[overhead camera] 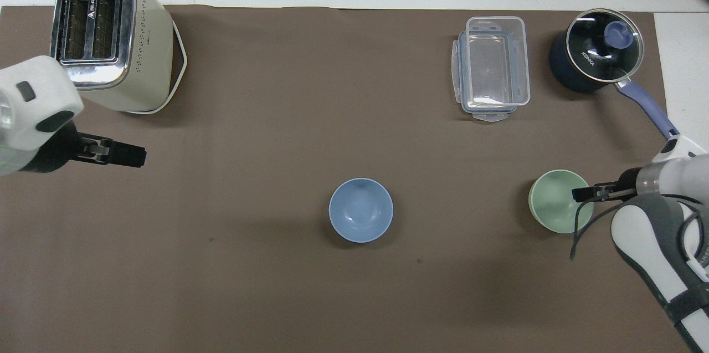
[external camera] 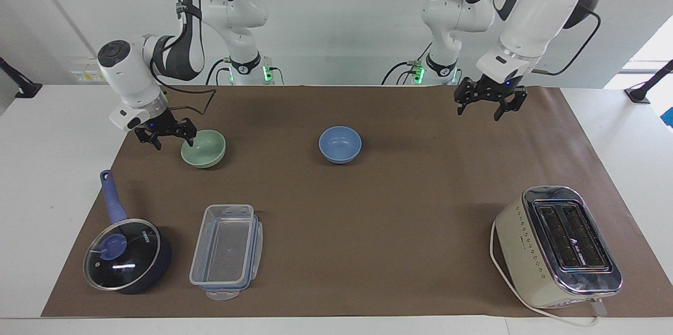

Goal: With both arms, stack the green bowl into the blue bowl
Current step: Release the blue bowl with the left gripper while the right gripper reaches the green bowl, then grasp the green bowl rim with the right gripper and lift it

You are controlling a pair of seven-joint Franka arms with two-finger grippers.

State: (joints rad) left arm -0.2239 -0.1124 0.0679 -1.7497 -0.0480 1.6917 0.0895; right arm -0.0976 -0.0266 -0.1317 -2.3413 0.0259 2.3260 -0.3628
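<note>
The green bowl [external camera: 205,150] stands upright on the brown mat toward the right arm's end, also in the overhead view [overhead camera: 555,204]. The blue bowl [external camera: 340,144] stands alone mid-table, also in the overhead view [overhead camera: 360,210]. My right gripper [external camera: 172,141] is open and low, beside the green bowl, with one finger [external camera: 190,139] at its rim; it also shows from overhead [overhead camera: 581,194]. My left gripper [external camera: 490,109] [overhead camera: 133,155] is open and empty, raised over the mat toward the left arm's end; overhead it lies beside the toaster.
A cream toaster [external camera: 557,245] stands farthest from the robots at the left arm's end. A clear plastic container [external camera: 226,251] and a dark blue saucepan with glass lid [external camera: 126,256] stand farther from the robots than the green bowl. The brown mat [external camera: 368,219] covers the table.
</note>
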